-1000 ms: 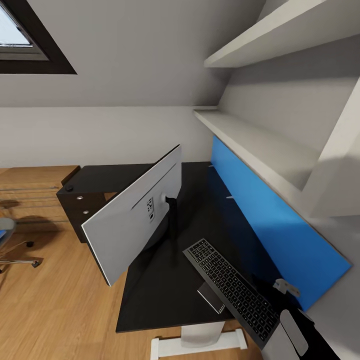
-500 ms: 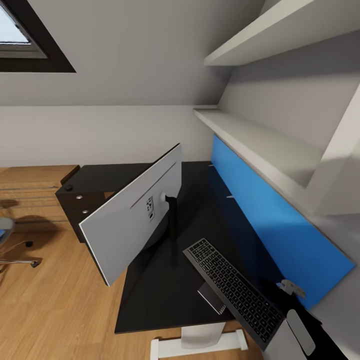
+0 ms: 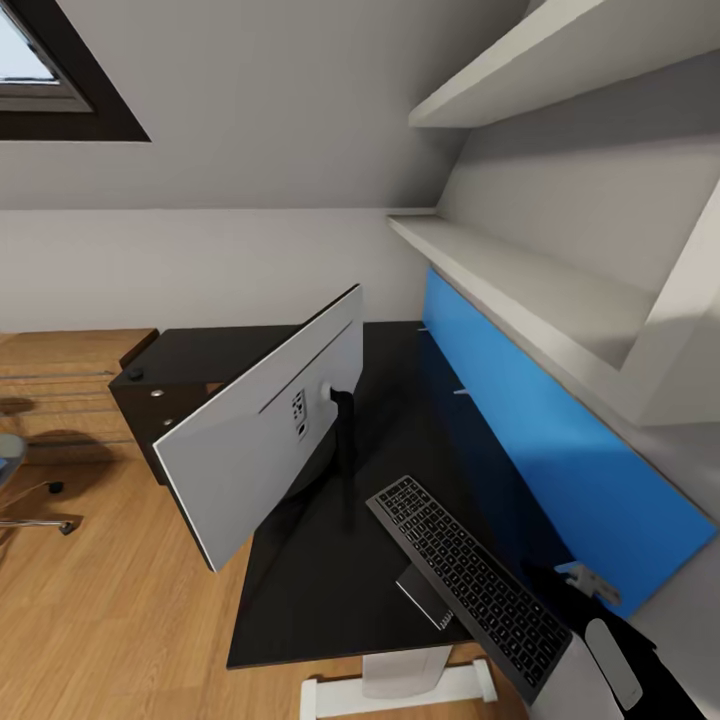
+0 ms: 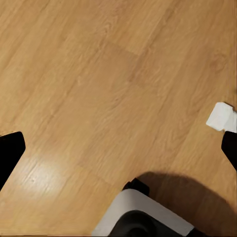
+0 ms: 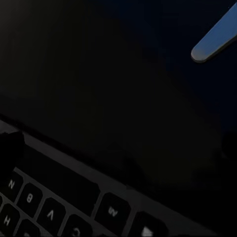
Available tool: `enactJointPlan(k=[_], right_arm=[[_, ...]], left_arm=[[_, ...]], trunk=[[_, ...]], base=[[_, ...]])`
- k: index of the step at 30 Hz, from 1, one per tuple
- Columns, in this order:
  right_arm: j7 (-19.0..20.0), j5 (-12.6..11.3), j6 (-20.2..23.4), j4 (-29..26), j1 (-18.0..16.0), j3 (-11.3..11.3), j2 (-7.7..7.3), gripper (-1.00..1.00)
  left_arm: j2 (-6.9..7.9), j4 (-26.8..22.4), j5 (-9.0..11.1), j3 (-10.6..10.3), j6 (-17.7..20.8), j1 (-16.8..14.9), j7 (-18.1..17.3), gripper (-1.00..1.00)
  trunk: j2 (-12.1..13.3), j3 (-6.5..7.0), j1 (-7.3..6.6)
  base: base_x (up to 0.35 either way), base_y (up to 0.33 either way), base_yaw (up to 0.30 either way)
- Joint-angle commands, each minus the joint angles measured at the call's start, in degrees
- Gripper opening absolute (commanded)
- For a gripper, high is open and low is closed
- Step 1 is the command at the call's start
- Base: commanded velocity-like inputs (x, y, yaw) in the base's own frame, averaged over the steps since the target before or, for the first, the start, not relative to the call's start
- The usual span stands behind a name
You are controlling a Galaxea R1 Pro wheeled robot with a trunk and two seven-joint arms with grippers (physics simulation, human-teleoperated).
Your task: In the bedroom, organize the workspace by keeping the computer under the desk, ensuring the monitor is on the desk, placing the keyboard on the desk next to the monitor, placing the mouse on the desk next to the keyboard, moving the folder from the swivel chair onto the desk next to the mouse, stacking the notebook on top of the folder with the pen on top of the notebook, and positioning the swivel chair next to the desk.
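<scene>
The monitor (image 3: 265, 440) stands on the black desk (image 3: 330, 590), its grey back towards me. To its right the keyboard (image 3: 465, 580) lies slanted along the desk; its keys (image 5: 49, 207) show close up in the right wrist view. My right gripper (image 3: 572, 590) hovers open just past the keyboard's right end, one dark fingertip (image 5: 10, 148) over the keys. A small black rounded thing, apparently the mouse (image 3: 135, 376), sits on the desk's far left corner. The swivel chair (image 3: 25, 500) pokes in at the left edge. My left gripper (image 4: 118, 148) hangs open over bare floor. Computer, folder and pen are out of view; the notebook lies on the desk beside the keyboard.
A blue back panel (image 3: 540, 450) and white shelves (image 3: 510, 290) run along the desk's right side. Black drawers (image 3: 150, 420) stand under the far corner, with a low wooden cabinet (image 3: 60, 380) behind. Wood plank floor (image 3: 110, 620) spreads to the left. My own base (image 4: 143, 215) shows below the left gripper.
My right arm has slid a little down and right, away from the keyboard, which stays put. The head view has drifted slightly.
</scene>
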Motion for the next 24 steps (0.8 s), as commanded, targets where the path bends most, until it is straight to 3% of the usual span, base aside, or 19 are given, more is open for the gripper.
enactJointPlan(k=[1, 4, 6, 12, 24], right_arm=[[0.2, -0.3, 0.6, -0.1, 0.0, -0.2, 0.02, 1.00], [0.2, -0.7, 2.3, -0.1, 0.0, -0.2, 0.01, 1.00], [0.2, -1.3, 2.7, -0.1, 0.0, -0.2, 0.01, 1.00], [0.2, -3.6, 4.3, -0.1, 0.0, -0.2, 0.01, 1.00], [0.2, -4.0, 4.5, -0.1, 0.0, -0.2, 0.01, 1.00]], left_arm=[[0.37, -0.4, 1.1, -0.1, 0.7, 0.0, -0.8, 1.00], [1.36, -1.1, 2.5, -0.1, 3.3, 0.0, -5.6, 1.00], [1.49, -1.2, 2.6, -0.1, 3.7, 0.0, -6.4, 1.00], [1.69, -1.1, 2.7, -0.1, 4.2, 0.0, -7.6, 1.00], [1.65, -1.1, 2.8, -0.1, 4.2, 0.0, -7.7, 1.00]], trunk=[[-0.5, -0.26, 0.24], [-1.7, -0.80, 0.90], [-2.1, -0.98, 1.12], [-2.1, -0.98, 1.12], [-4.9, -2.23, 2.66]], base=[[0.000, 0.000, 0.000], [0.000, 0.000, 0.000], [0.000, 0.000, 0.000], [0.000, 0.000, 0.000], [0.000, 0.000, 0.000]])
